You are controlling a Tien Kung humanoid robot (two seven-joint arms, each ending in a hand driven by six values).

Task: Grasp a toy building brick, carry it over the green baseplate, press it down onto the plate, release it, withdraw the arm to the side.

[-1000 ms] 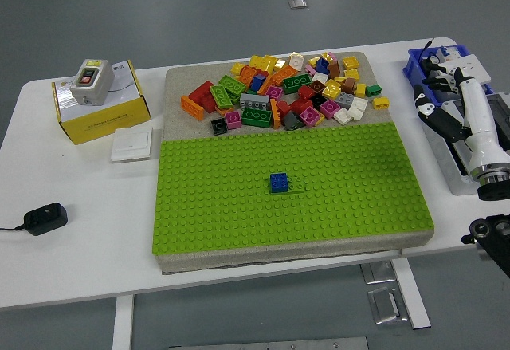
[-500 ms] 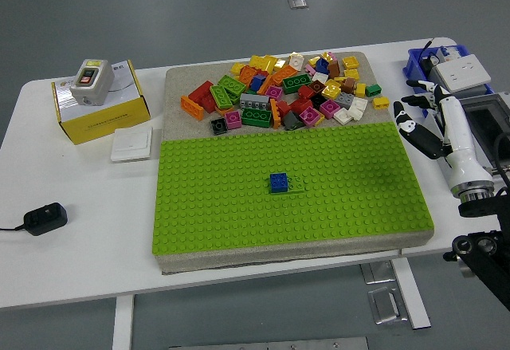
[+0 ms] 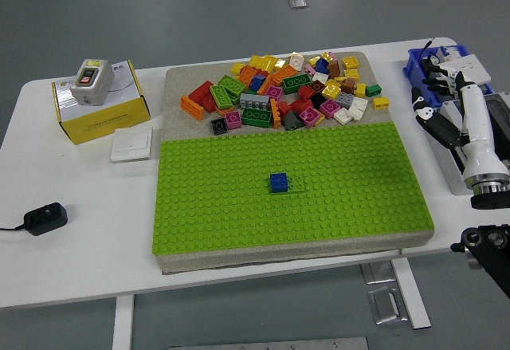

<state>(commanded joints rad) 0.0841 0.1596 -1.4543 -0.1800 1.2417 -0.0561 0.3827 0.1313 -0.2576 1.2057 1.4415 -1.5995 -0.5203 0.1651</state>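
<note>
The green baseplate (image 3: pixel 319 182) lies on a grey pad in the middle of the table. A blue brick (image 3: pixel 279 181) sits on a flat green brick near the plate's centre. A pile of loose bricks (image 3: pixel 287 91) in many colours lies on the pad behind the plate. My right hand (image 3: pixel 437 99) hovers at the table's right edge, right of the plate and apart from the bricks. Its fingers are relaxed and hold nothing. The left arm is out of view.
A yellow box (image 3: pixel 100 107) with a grey switch unit on it stands at the left. A white wall switch (image 3: pixel 131 143) lies beside it. A black adapter (image 3: pixel 45 218) lies at the near left. A blue bin (image 3: pixel 422 59) and a grey tray (image 3: pixel 466 178) lie under my right arm.
My right hand swung in toward the plate's right edge half a second ago, then drew back to the right over the tray. Nothing on the plate moved.
</note>
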